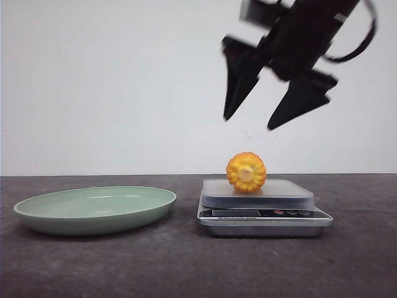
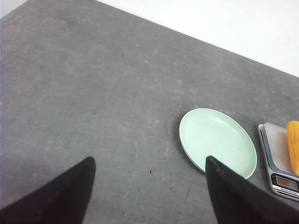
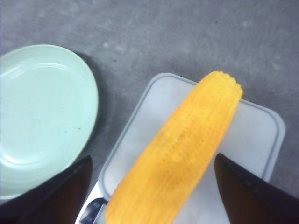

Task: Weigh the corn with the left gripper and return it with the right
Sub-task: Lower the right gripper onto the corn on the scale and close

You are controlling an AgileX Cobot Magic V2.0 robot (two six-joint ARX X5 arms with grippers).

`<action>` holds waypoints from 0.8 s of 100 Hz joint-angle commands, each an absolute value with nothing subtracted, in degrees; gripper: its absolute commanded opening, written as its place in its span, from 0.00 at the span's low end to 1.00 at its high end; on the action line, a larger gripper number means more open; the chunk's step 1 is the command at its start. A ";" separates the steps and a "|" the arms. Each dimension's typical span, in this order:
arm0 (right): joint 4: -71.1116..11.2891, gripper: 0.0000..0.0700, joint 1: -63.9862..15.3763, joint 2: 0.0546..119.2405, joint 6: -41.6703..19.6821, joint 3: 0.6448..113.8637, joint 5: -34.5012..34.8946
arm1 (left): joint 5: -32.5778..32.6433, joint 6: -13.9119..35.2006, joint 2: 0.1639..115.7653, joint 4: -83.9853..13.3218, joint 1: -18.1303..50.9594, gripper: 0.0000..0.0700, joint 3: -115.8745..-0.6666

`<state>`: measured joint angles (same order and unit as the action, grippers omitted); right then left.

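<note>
Bright, even light; soft shadows; slight blur.

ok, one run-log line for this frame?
corn: on scale | plate: empty, left of scale | right tool: open, above corn | left tool: open, holding nothing

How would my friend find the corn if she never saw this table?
Look on the dark grey table for the silver kitchen scale, right of the green plate. The corn lies on the scale's platform, under the open right gripper. It is the only yellow, bumpy thing there.
</note>
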<state>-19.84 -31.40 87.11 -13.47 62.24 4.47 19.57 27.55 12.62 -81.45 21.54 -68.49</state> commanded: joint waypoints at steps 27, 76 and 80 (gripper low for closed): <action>-19.70 0.75 -31.79 96.18 -15.11 64.60 1.45 | 19.59 24.86 12.60 -80.20 21.65 0.62 -69.08; -18.11 0.00 -34.35 94.26 -15.22 64.62 -1.74 | 19.62 24.69 12.60 -80.18 21.65 0.62 -69.08; -18.02 0.00 -34.79 93.14 -14.85 64.62 -1.74 | 19.62 24.69 12.60 -80.20 21.65 0.62 -69.08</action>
<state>-19.00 -33.74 94.74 -15.07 63.40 -1.56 19.55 25.41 12.62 -81.45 21.54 -68.49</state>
